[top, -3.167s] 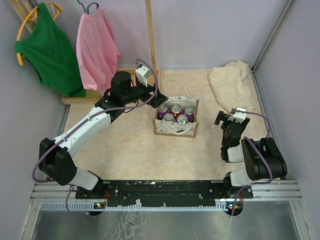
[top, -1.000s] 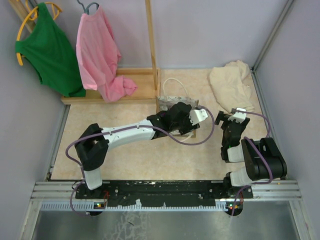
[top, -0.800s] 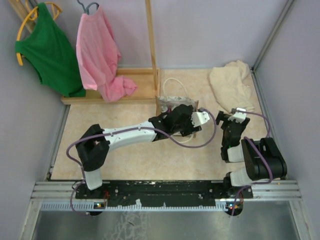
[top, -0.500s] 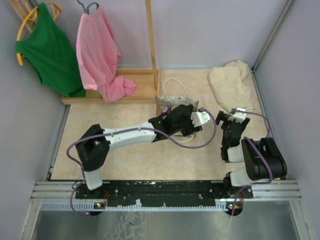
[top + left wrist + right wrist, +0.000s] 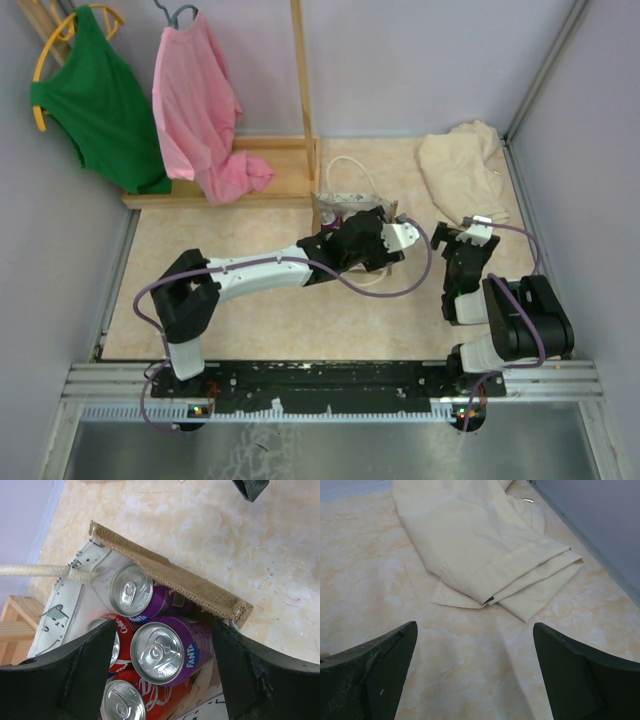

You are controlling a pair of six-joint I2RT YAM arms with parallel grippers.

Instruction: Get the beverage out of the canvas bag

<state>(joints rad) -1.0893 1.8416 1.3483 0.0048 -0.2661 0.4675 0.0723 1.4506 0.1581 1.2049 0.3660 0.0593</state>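
The canvas bag (image 5: 170, 575) stands open mid-table with a white rope handle (image 5: 35, 570); in the top view only parts of the bag show past my left arm. Inside are several upright cans: two purple Fanta cans (image 5: 162, 652) (image 5: 132, 590) and red Coke cans (image 5: 122, 705). My left gripper (image 5: 162, 630) is open and reaches into the bag, with its jaws on either side of the nearer purple Fanta can and not closed on it. In the top view it (image 5: 360, 243) covers much of the bag. My right gripper (image 5: 452, 238) (image 5: 474, 627) is open and empty, right of the bag.
A plain cream cloth (image 5: 462, 170) (image 5: 480, 545) lies at the back right. A wooden rack (image 5: 270, 170) at the back left holds a green garment (image 5: 95, 100) and a pink garment (image 5: 200, 110). Grey walls close in on both sides.
My left arm swung from behind and left of the bag to over it, and the open gripper went down around a purple can. Over the last second it only shifted slightly. The right arm has not moved.
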